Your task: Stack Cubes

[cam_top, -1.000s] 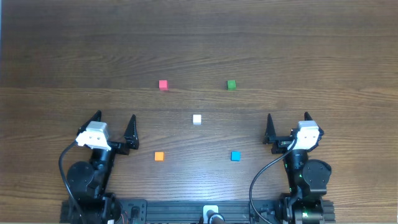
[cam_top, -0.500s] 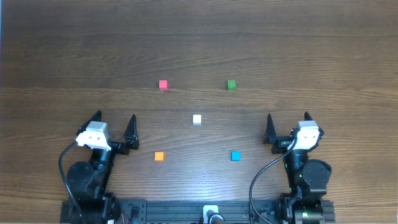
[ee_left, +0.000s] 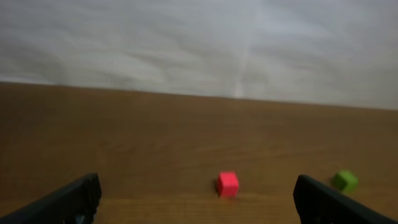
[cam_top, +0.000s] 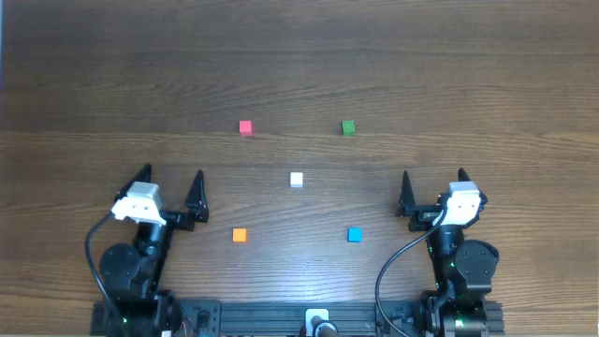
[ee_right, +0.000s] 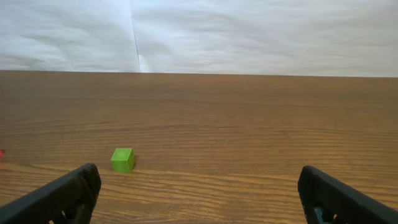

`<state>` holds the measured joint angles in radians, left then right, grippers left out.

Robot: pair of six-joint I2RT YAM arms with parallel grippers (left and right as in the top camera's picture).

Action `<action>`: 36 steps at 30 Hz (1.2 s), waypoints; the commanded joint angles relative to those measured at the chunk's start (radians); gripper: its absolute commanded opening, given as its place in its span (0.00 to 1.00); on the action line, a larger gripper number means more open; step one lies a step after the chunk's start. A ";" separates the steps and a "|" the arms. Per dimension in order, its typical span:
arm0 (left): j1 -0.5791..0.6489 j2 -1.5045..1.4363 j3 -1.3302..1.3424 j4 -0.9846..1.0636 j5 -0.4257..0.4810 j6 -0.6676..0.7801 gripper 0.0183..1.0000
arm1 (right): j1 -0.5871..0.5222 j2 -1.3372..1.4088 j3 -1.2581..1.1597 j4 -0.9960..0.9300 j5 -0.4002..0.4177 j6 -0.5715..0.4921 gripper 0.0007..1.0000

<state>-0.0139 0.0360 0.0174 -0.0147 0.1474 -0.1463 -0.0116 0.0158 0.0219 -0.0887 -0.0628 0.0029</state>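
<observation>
Cubes are scattered apart on the table (cam_top: 468,75): pink cube (cam_top: 245,127), green cube (cam_top: 348,127), white cube (cam_top: 297,180), orange cube (cam_top: 240,235), blue cube (cam_top: 354,235). Left gripper (cam_top: 171,175) and right gripper (cam_top: 433,174) are held spread, empty. A cube could be knocked aside by off-centre closing.

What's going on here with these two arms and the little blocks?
Nothing is stacked yet. The pink cube, green cube, white cube, orange cube and blue cube lie apart on the wooden table. The left gripper and right gripper are both open, holding nothing, near their bases.
</observation>
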 commanded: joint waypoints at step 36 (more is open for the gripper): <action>-0.370 1.865 1.249 -0.639 -0.262 -0.289 0.92 | 0.005 -0.011 -0.010 0.003 -0.008 -0.001 0.99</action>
<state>-0.3851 1.8683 1.2438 -0.6697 -0.0456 -0.4137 -0.0116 0.0101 0.0196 -0.0853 -0.0628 0.0029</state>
